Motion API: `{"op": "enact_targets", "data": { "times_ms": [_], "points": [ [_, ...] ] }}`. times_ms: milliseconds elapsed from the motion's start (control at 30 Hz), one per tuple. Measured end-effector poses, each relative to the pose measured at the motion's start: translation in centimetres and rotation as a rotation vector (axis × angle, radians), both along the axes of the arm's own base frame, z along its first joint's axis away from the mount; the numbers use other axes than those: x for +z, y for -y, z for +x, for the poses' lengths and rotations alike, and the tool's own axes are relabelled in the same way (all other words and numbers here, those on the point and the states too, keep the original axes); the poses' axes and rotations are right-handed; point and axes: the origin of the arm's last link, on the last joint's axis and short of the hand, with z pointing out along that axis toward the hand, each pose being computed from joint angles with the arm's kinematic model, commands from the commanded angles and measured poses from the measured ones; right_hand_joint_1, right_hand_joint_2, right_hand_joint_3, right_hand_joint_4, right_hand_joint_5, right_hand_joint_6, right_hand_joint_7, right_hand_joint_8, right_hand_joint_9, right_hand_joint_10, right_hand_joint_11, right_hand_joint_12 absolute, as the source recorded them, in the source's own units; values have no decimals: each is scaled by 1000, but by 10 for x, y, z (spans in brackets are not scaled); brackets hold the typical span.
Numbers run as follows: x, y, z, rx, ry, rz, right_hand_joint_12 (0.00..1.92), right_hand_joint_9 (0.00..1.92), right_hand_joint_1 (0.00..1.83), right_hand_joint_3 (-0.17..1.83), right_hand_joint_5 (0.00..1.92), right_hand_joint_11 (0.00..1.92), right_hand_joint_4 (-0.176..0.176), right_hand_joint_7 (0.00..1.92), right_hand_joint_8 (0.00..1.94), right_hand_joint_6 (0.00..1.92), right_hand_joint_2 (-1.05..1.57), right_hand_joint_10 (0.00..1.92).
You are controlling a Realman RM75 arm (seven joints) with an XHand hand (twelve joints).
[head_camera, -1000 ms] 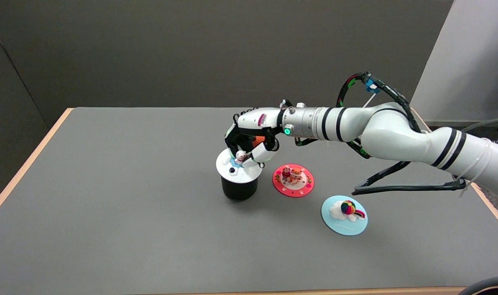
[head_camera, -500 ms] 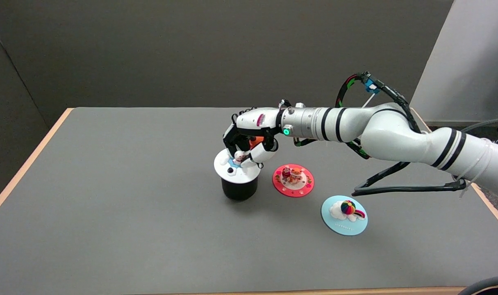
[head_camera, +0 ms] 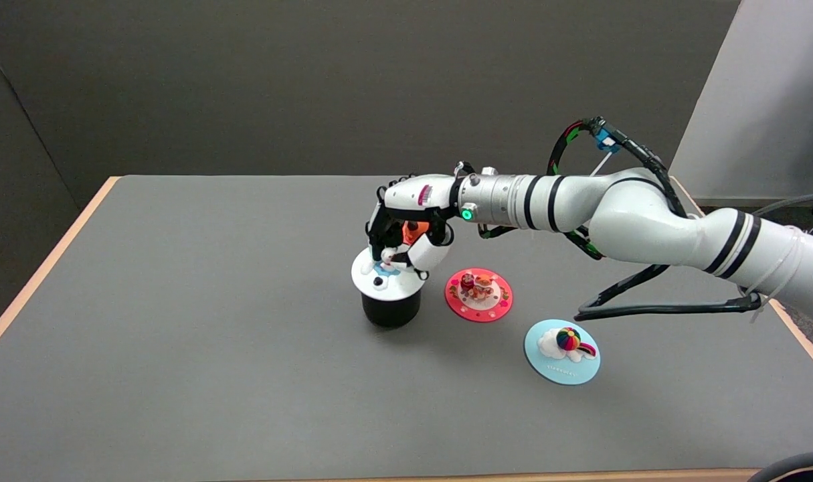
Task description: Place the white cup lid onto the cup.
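White lid (head_camera: 385,278) now sits flatter on the black cup (head_camera: 391,309) vs 1 s ago. My right hand (head_camera: 406,249) has loosened its grip on its knob; I'll release next.

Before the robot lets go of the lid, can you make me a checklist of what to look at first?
1. White lid sits on top of the black cup: ok.
2. Lid lies level and centred on the cup's rim: cannot tell, it seems to overhang to the left.
3. Right hand has loosened its grip on the small figure on top: ok.
4. Cup stands upright on the table: ok.
5. Red lid and blue lid lie apart from the cup, out of the way: ok.
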Motion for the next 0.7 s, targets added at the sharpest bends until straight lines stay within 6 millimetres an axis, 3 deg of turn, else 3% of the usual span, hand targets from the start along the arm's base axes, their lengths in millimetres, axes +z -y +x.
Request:
{"op": "enact_targets", "data": {
  "times_ms": [433, 633, 700],
  "points": [
    [0, -1, -1, 1, 3, 1, 339, 748, 942, 873, 891, 625, -23, 801, 823, 404, 743, 824],
    [0, -1, -1, 2, 4, 1, 340, 712, 897, 902, 850, 568, -32, 838, 572, 310, 715, 654],
    [0, -1, 0, 5, 6, 1, 299, 723, 952, 840, 832, 552, -51, 862, 438, 275, 694, 510]
  ]
}}
